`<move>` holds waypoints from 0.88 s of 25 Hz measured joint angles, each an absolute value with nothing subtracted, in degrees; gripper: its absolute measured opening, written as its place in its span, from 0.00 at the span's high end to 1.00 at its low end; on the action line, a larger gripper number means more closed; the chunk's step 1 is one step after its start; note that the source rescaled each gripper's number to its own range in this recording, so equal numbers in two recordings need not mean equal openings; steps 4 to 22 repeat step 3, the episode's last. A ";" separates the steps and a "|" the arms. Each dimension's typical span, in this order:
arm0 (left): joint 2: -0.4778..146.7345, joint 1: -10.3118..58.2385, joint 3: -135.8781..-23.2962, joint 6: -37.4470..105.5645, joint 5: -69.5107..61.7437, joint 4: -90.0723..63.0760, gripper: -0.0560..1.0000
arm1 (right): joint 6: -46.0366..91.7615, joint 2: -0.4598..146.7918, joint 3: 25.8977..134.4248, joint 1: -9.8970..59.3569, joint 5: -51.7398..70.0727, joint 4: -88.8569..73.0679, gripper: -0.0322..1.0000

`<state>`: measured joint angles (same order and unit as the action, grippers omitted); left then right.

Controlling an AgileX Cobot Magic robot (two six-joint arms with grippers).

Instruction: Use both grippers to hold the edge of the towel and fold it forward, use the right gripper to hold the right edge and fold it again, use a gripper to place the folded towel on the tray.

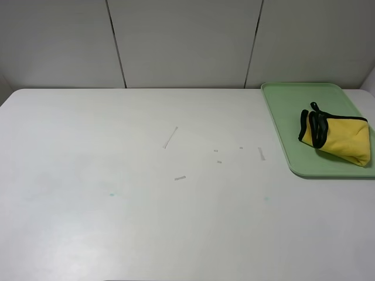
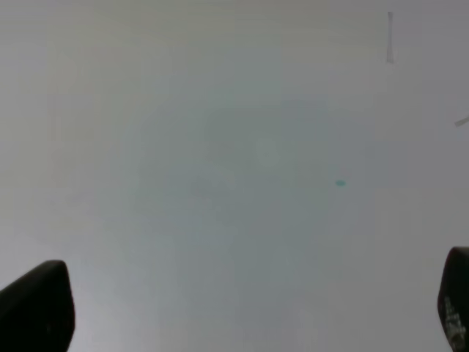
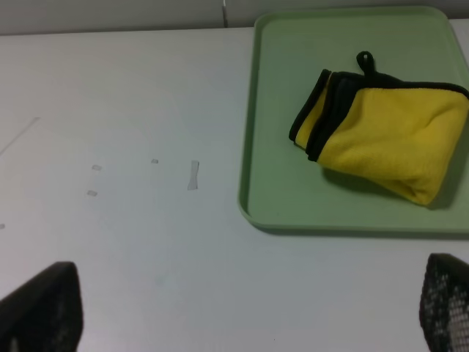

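We see the folded towel (image 1: 340,137) lying on the tray (image 1: 281,117) at the desk's (image 1: 146,205) far right, while our left pincer (image 2: 242,308) and right pincer (image 3: 249,308) both gape wide, holding nothing.

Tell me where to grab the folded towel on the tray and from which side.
Take the yellow towel at its black-edged open end, which faces the table's middle. The stacked layers there bunch into a raised lip that fingers could straddle. Probably come from above: the green tray has a raised rim that hinders a low sideways approach.
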<state>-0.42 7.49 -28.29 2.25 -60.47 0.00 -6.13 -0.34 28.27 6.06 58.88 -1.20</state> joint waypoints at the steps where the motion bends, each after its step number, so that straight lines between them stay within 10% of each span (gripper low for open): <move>1: -0.42 7.49 -28.29 2.25 -60.47 0.00 0.00 | -6.13 -0.34 28.27 6.06 58.88 -1.20 0.00; 22: -0.42 7.49 -28.29 2.25 -60.47 0.00 0.00 | -6.13 -0.34 28.27 6.06 58.88 -1.20 0.00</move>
